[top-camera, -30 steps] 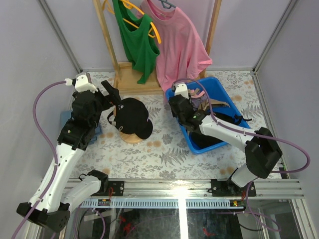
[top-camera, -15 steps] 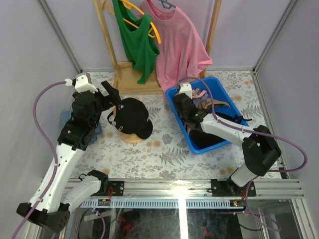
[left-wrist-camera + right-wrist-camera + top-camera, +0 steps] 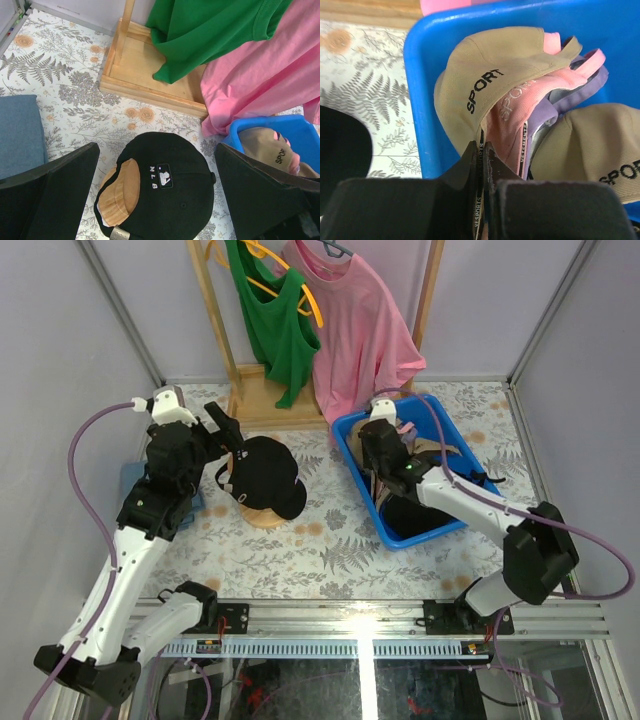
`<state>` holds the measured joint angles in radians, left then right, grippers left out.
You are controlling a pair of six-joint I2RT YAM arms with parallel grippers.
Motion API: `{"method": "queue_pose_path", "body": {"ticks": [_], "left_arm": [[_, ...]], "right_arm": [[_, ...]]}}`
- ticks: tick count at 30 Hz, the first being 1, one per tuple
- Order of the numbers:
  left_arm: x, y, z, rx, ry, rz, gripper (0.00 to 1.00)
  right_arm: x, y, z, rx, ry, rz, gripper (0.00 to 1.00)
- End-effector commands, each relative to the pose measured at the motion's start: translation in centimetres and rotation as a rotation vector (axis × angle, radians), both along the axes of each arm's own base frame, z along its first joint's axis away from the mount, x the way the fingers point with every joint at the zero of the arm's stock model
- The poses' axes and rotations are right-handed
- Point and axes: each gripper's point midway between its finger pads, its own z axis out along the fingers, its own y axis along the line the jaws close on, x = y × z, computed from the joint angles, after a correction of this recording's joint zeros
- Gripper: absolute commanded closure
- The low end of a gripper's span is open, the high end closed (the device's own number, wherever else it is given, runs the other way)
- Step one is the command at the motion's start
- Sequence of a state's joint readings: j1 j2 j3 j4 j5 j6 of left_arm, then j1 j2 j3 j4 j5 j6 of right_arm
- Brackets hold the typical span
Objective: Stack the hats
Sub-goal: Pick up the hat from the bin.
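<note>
The right gripper (image 3: 482, 156) is seen lowered into the blue bin (image 3: 420, 100) at the right of the overhead view. Its jaws are clenched on the black printed band at the lower edge of the tan cap (image 3: 480, 80), which is marked "SPORT" and lies uppermost at the left of the pile. A pink cap (image 3: 512, 117) is nested directly under the tan cap. A lavender cap (image 3: 559, 97) is tucked beneath the pink one. A second tan cap (image 3: 592, 145) is found at the lower right of the wrist view, touching the lavender cap.

The black cap (image 3: 167, 200) is placed outside the bin, left of centre on the patterned table (image 3: 65, 70). It is seated on the round wooden stand (image 3: 120, 192), whose top is visible through the opening at the back of the cap. An "MLB" label is shown just beside that opening.

The left gripper (image 3: 227, 430) is held above the black cap with its jaws released and spread wide. Its fingers (image 3: 55, 195) are seen on either side of the cap, apart from it, and nothing is grasped.

A green tank top (image 3: 210, 35) and a pink T-shirt (image 3: 260, 75) are hung over a wooden rack base (image 3: 145, 75) at the top of the frame. A blue-grey cloth (image 3: 17, 135) is laid at the left edge.
</note>
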<state>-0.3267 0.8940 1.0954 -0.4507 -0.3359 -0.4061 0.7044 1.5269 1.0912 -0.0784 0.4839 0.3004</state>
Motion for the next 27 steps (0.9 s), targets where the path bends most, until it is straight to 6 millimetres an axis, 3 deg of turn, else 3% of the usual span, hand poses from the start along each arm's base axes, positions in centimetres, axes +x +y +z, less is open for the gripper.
{"method": "queue_pose_path", "body": {"ticks": [1, 6, 16, 27], "left_arm": [[0.2, -0.3, 0.4, 0.002, -0.017, -0.010, 0.00], [0.3, -0.2, 0.5, 0.011, -0.017, -0.009, 0.00], [0.5, -0.2, 0.3, 0.025, -0.010, -0.008, 0.00], [0.7, -0.1, 0.1, 0.036, -0.004, -0.004, 0.00]], "right_arm": [[1.6, 0.2, 8.6, 0.233, -0.179, 0.005, 1.00], [1.9, -0.8, 10.3, 0.383, -0.213, -0.001, 1.00], [2.0, -2.6, 10.7, 0.723, -0.211, -0.002, 1.00], [2.7, -4.4, 14.1, 1.025, -0.292, 0.026, 1.00]]}}
